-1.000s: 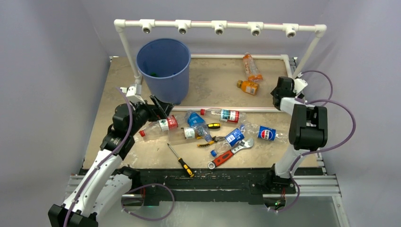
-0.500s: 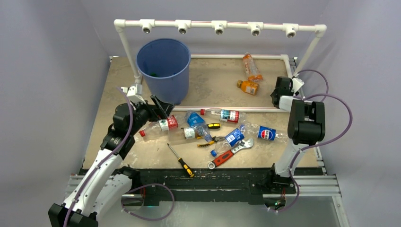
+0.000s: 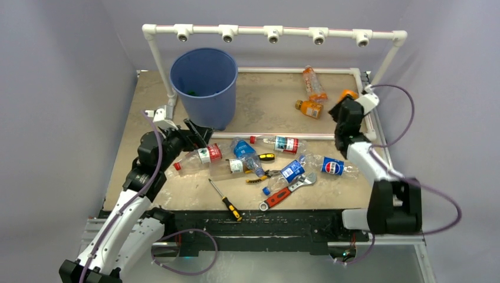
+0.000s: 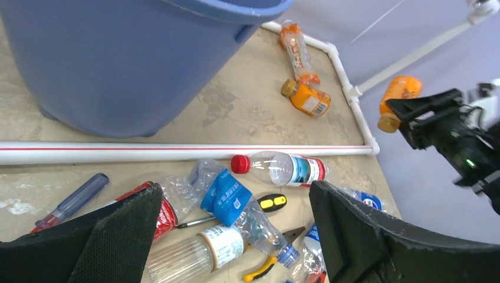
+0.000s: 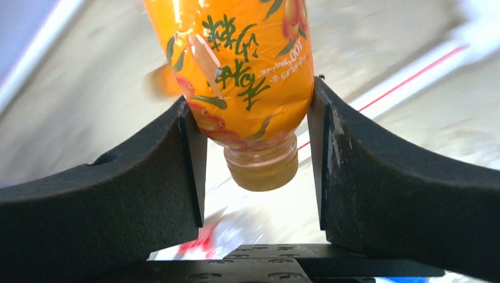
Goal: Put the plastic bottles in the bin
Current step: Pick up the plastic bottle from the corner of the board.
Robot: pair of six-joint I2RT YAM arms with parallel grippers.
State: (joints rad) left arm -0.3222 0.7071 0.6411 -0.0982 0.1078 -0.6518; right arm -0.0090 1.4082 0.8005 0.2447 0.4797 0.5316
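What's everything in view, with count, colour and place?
tall round blue plastic bin: one, blue, upright far left
white pipe frame: one, white, around the far half
loose orange plastic bottles: two, orange, lying far right
held orange plastic bottle: one, orange, aloft, far right
clear plastic bottles: about six, red or blue caps, near-centre heap
yellow-and-black screwdrivers: two, in the heap and nearer
blue-handled screwdriver: one, blue, heap's left end
yellow-handled pliers: one, in the heap
red-handled wrench: one, red, heap's near side
left hand: one, black, open over heap's left end
right hand: one, black, shut on the held bottle

The bin [image 3: 203,109] stands behind the scattered bottles [image 3: 287,143].
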